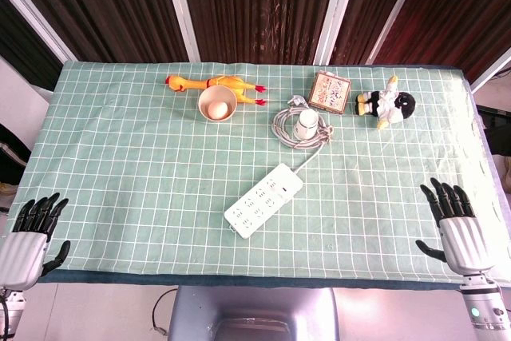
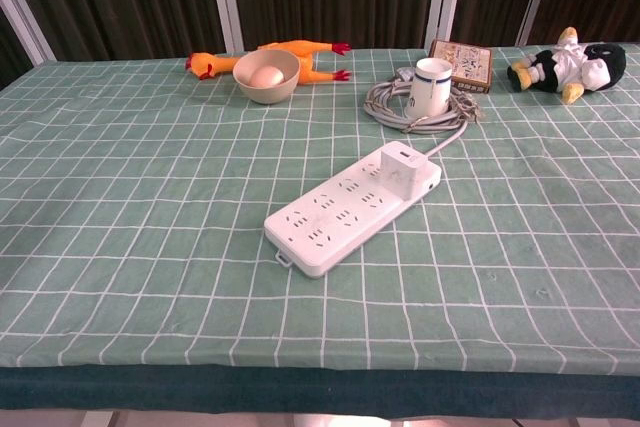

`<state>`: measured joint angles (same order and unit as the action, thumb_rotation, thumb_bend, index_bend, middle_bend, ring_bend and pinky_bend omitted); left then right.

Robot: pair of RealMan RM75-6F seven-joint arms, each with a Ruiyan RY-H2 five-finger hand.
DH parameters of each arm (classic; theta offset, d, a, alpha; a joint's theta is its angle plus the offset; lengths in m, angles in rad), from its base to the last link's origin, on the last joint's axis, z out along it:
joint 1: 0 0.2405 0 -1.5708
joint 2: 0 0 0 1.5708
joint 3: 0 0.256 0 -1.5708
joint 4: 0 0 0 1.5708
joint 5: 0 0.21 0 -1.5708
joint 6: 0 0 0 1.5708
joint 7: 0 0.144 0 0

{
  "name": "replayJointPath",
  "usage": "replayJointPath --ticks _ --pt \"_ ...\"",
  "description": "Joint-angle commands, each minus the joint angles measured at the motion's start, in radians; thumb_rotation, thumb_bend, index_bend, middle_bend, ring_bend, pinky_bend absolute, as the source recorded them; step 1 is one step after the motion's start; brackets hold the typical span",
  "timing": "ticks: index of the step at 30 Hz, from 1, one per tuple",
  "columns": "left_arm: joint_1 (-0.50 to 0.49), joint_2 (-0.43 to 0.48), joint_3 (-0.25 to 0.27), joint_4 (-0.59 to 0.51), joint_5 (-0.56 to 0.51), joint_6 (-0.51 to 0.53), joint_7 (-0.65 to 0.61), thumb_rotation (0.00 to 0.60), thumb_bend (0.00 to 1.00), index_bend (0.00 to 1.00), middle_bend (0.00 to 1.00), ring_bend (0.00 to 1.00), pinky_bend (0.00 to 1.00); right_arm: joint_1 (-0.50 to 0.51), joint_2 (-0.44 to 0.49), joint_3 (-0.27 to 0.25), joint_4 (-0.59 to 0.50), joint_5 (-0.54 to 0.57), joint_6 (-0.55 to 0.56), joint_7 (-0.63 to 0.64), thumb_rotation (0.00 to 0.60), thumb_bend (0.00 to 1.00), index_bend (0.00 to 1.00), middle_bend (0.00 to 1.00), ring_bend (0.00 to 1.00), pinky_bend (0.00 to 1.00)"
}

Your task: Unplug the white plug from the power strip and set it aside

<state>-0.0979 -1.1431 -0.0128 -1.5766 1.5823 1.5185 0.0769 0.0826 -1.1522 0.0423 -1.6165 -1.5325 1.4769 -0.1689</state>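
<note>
A white power strip [image 1: 263,200] [image 2: 350,209] lies diagonally in the middle of the green checked cloth. The white plug [image 2: 403,169] [image 1: 285,175] stands in its far right end, a blocky cube seated in the sockets. My left hand [image 1: 28,237] hovers at the table's near left corner, fingers apart and holding nothing. At the near right edge my right hand [image 1: 455,225] is likewise spread and empty. Both hands are far from the strip. The chest view shows neither hand.
The strip's grey cable [image 1: 299,129] [image 2: 400,107] is coiled behind it, with a white cup [image 1: 305,124] [image 2: 431,87] standing in the coil. Further back are a bowl with an egg [image 1: 217,104] [image 2: 266,76], a rubber chicken [image 1: 223,82], a small box [image 1: 329,92] and a plush penguin [image 1: 387,104].
</note>
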Motion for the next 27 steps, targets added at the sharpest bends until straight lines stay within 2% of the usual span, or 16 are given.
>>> replayJointPath --ticks 1,4,7,9,11,19,23,27 --pt "-0.003 0.003 0.007 -0.002 0.015 -0.002 -0.012 0.600 0.40 0.00 0.00 0.00 0.00 0.002 -0.002 -0.003 -0.001 -0.006 -0.001 -0.004 0.600 0.09 0.00 0.00 0.00 0.00" --pt "-0.017 0.007 0.025 -0.003 0.066 -0.008 -0.036 0.600 0.40 0.00 0.00 0.00 0.00 0.001 -0.005 -0.007 0.005 -0.025 0.009 -0.006 0.600 0.09 0.00 0.00 0.00 0.00" --pt "-0.049 -0.004 0.063 0.001 0.164 -0.032 -0.072 0.600 0.40 0.00 0.00 0.00 0.00 0.000 -0.006 -0.013 0.013 -0.060 0.030 0.018 0.600 0.09 0.00 0.00 0.00 0.00" --pt "-0.084 -0.020 0.088 0.006 0.224 -0.077 -0.075 0.600 0.40 0.00 0.00 0.00 0.00 0.003 -0.008 -0.017 0.015 -0.085 0.040 0.031 0.600 0.09 0.00 0.00 0.00 0.00" --pt "-0.128 -0.049 0.093 -0.009 0.237 -0.156 -0.050 0.600 0.40 0.00 0.00 0.00 0.00 0.012 -0.010 -0.021 0.019 -0.119 0.045 0.031 0.600 0.09 0.00 0.00 0.00 0.00" --pt "-0.257 -0.204 0.065 -0.085 0.287 -0.335 0.118 0.600 0.42 0.00 0.00 0.00 0.00 0.101 0.017 -0.010 -0.063 -0.229 -0.012 0.003 0.600 0.09 0.00 0.00 0.00 0.00" --pt "-0.323 -0.288 0.019 -0.102 0.218 -0.463 0.214 0.600 0.44 0.00 0.00 0.00 0.00 0.174 0.049 0.019 -0.137 -0.204 -0.118 -0.018 0.600 0.09 0.00 0.00 0.00 0.00" --pt "-0.359 -0.352 0.002 -0.106 0.175 -0.522 0.261 0.600 0.44 0.00 0.00 0.00 0.00 0.241 0.065 0.048 -0.168 -0.147 -0.228 -0.031 0.600 0.09 0.00 0.00 0.00 0.00"
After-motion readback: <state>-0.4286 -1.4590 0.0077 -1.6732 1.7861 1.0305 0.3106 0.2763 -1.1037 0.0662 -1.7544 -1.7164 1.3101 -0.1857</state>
